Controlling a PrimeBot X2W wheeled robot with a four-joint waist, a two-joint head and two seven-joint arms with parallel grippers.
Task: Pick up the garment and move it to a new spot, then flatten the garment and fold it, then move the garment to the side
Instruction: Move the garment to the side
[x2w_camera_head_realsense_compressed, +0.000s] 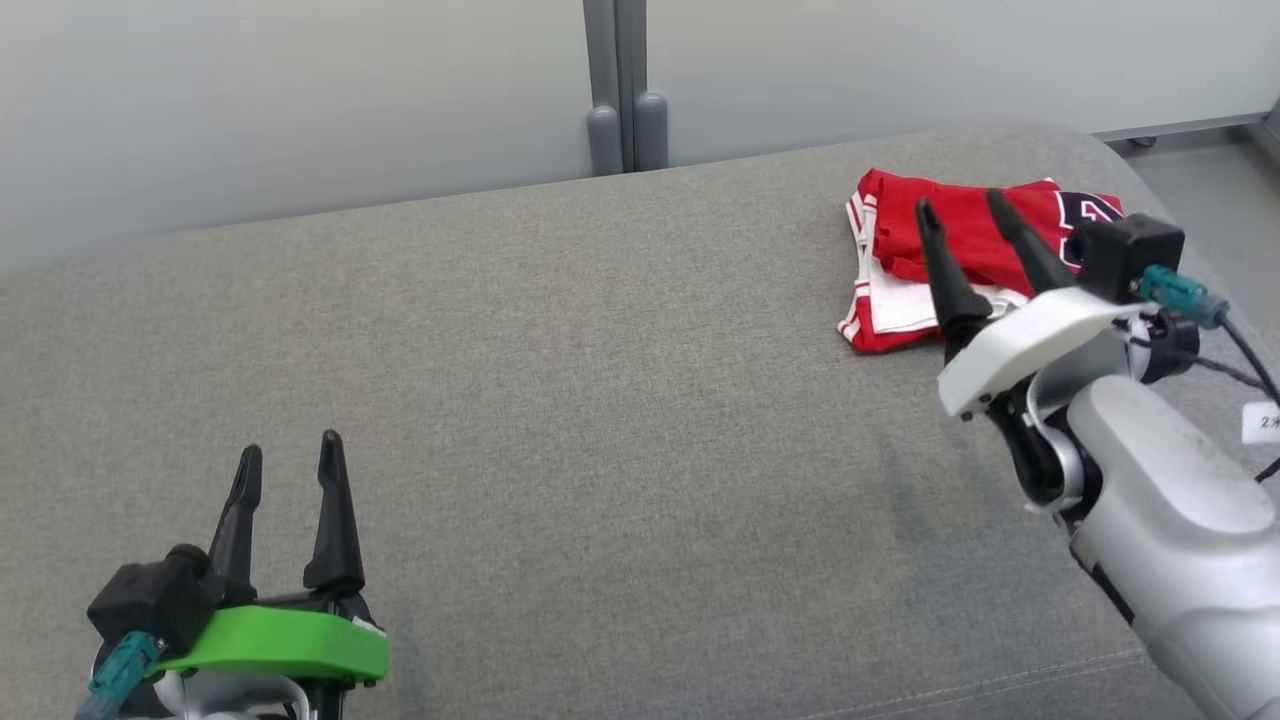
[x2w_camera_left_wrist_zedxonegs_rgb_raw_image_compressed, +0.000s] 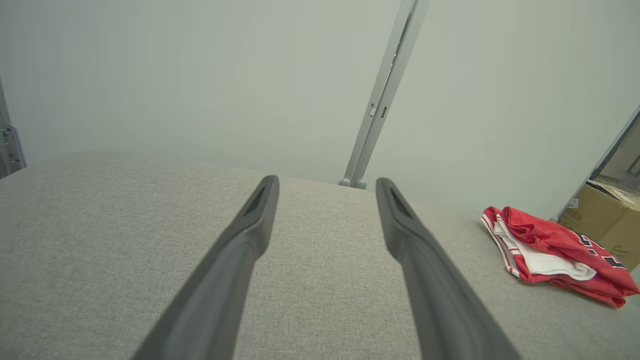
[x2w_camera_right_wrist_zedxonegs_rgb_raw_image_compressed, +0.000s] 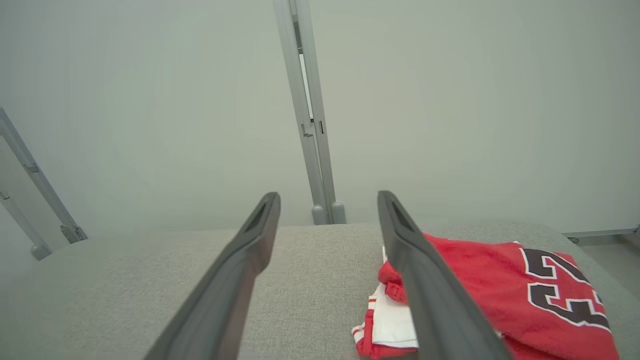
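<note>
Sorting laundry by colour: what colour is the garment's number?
Black, outlined white, on the red garment; right wrist view shows it best.

We are looking across a wide grey fabric cushion (x2w_camera_head_realsense_compressed: 560, 400), pale wall panels (x2w_camera_head_realsense_compressed: 300, 90) standing behind it. A grey double post (x2w_camera_head_realsense_compressed: 617, 80) is splitting those panels, and from the left wrist we are spotting a cardboard box (x2w_camera_left_wrist_zedxonegs_rgb_raw_image_compressed: 605, 222) sitting beyond the cushion's far edge.

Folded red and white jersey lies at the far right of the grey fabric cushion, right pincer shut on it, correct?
No, one thing is off: the right pincer is open, fingers spread wide and clamping nothing, as the right wrist view shows. The folded red and white jersey does lie at the far right of the grey fabric cushion.
</note>
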